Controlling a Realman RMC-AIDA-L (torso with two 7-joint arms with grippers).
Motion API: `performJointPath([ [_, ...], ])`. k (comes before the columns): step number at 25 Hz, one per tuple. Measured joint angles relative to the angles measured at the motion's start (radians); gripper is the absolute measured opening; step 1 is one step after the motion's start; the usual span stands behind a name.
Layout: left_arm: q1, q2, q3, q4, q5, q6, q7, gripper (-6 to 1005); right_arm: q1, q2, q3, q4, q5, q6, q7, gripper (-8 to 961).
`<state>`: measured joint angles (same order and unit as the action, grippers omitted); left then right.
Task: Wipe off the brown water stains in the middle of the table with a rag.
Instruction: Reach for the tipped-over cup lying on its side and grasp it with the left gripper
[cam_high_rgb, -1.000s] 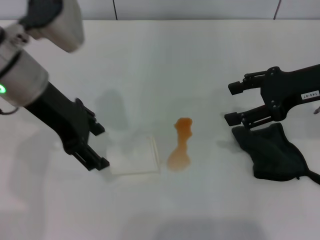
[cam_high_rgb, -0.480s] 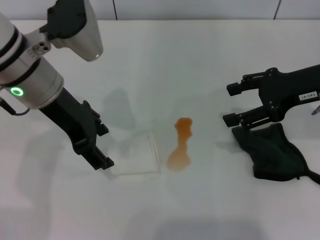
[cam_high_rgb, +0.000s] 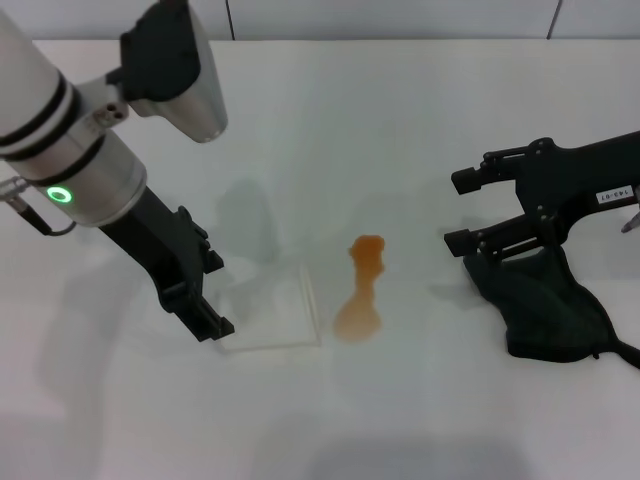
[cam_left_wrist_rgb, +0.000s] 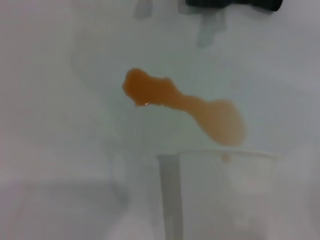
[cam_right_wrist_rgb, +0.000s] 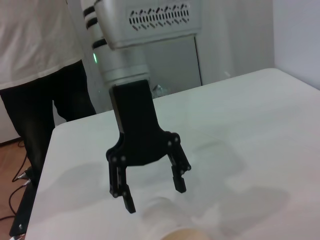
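The brown water stains lie as one orange-brown patch in the middle of the white table; the patch also shows in the left wrist view. The black rag lies crumpled at the right. My right gripper is open and empty, hovering just left of and above the rag's edge. My left gripper is open, left of the stain, beside a pale cup lying on its side. The right wrist view shows the left gripper with fingers spread above the cup.
The pale cup lies between my left gripper and the stain. A person stands beyond the table's far edge, behind my left arm. The table edge runs along the top of the head view.
My left arm has swung to the right and its gripper has edged closer to the cup. The right gripper, rag and stain have hardly moved.
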<state>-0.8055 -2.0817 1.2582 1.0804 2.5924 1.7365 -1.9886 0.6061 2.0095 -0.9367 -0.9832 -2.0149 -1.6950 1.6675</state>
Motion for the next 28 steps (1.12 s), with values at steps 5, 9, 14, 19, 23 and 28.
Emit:
performJointPath([
  [5,-0.004,-0.003,0.047,-0.030,-0.005,-0.041,0.002,881,-0.002,0.001,-0.008,0.001,0.001,0.004,-0.001,856],
  [9,-0.007,-0.005,0.068,-0.036,-0.022,-0.058,0.000,881,-0.001,0.002,-0.010,0.001,0.001,0.008,-0.002,856],
  [14,-0.009,-0.005,0.083,-0.037,-0.029,-0.076,-0.002,881,0.000,0.002,-0.010,0.002,0.002,0.009,-0.002,856],
  [19,-0.015,-0.005,0.119,-0.066,-0.053,-0.108,-0.005,880,0.000,0.002,-0.010,0.002,0.002,0.011,-0.002,856],
  [23,-0.024,-0.006,0.147,-0.086,-0.066,-0.135,-0.006,880,0.000,0.002,-0.010,0.002,0.002,0.012,-0.004,856],
  [28,-0.021,-0.007,0.185,-0.089,-0.071,-0.168,-0.007,880,0.000,0.002,-0.011,0.001,0.002,0.012,-0.009,856],
])
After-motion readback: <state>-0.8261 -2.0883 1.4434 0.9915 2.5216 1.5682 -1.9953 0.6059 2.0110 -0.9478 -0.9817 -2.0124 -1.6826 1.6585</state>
